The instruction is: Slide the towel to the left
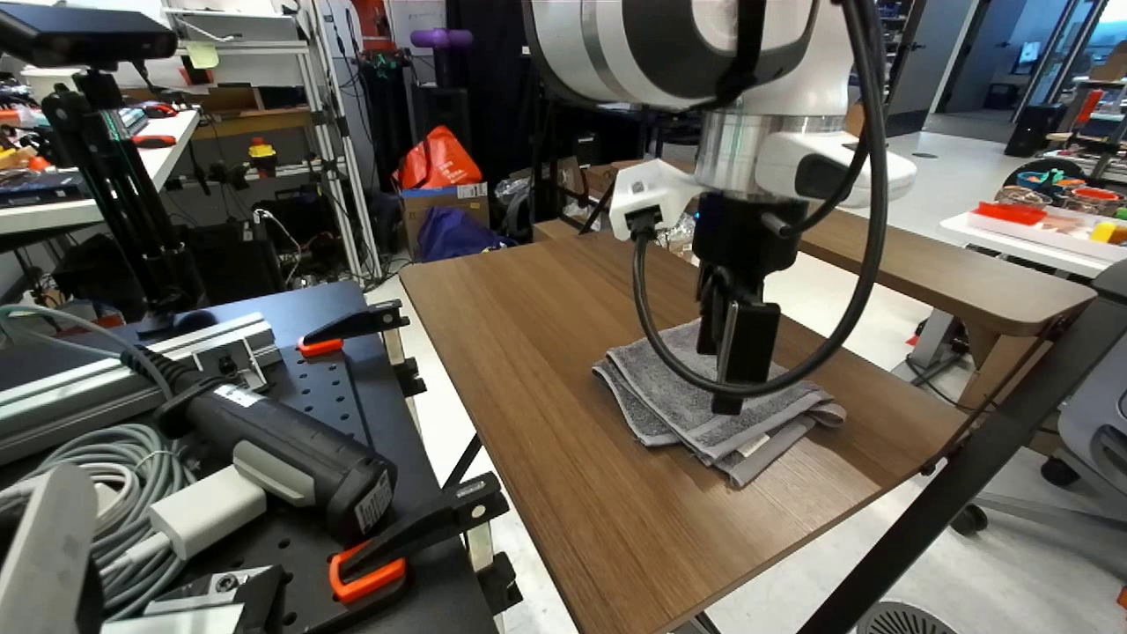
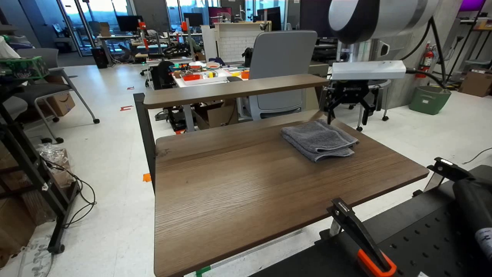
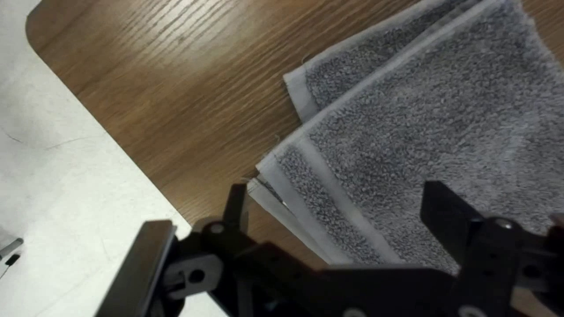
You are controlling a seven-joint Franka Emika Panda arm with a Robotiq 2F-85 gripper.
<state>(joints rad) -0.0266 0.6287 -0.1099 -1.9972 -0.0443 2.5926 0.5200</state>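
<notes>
Towel [image 2: 319,138], gray and folded, lies near an edge of the brown wood-grain table [image 2: 230,192]. The gripper [image 3: 335,191] hangs over the towel's border, released, jaws wide apart. Around the table are pale floor [image 2: 111,161], a gray chair [image 2: 282,57], a green bin [image 2: 428,102] and a black bench [image 2: 415,244].

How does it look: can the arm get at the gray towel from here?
Likely yes. In the wrist view, the open tool spans an edge of the gray towel, and nothing visible blocks it; whether they touch is unclear.
</notes>
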